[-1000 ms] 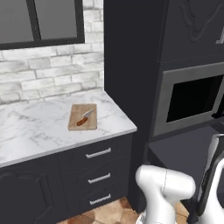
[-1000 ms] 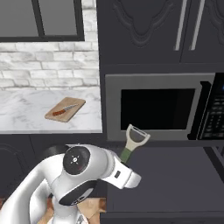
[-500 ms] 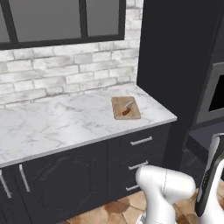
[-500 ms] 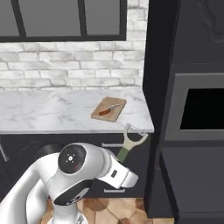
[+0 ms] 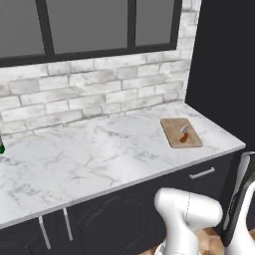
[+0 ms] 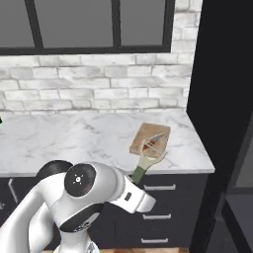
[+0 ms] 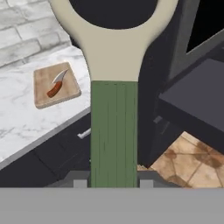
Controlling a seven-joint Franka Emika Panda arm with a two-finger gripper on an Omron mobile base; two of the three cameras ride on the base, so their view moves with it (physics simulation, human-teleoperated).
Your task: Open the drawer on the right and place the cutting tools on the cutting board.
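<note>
My gripper (image 7: 113,181) is shut on the green handle of the peeler (image 7: 113,131), whose pale Y-shaped head points away from the hand. From the right base camera the peeler (image 6: 147,162) sticks up from the gripper (image 6: 135,181), in front of the counter's edge, its head overlapping the cutting board (image 6: 143,134). This small light-brown board (image 5: 174,125) lies near the right end of the marble counter. On it rests the knife (image 5: 184,135) with a reddish-brown handle and silver blade, also seen as the knife (image 7: 57,83) on the board (image 7: 43,94). The dark drawer (image 7: 197,103) stands pulled out at the right.
Narrow drawers with silver bar handles (image 6: 159,188) sit under the counter (image 5: 99,154) below the board. A tall dark cabinet (image 6: 222,99) rises just right of the counter's end. A brick wall and window stand behind. A green object (image 5: 1,148) shows at the far left edge.
The whole picture has shifted: the base has moved left, so the counter and board now sit more to the right and the oven wall is gone. The peeler stays in the grip.
</note>
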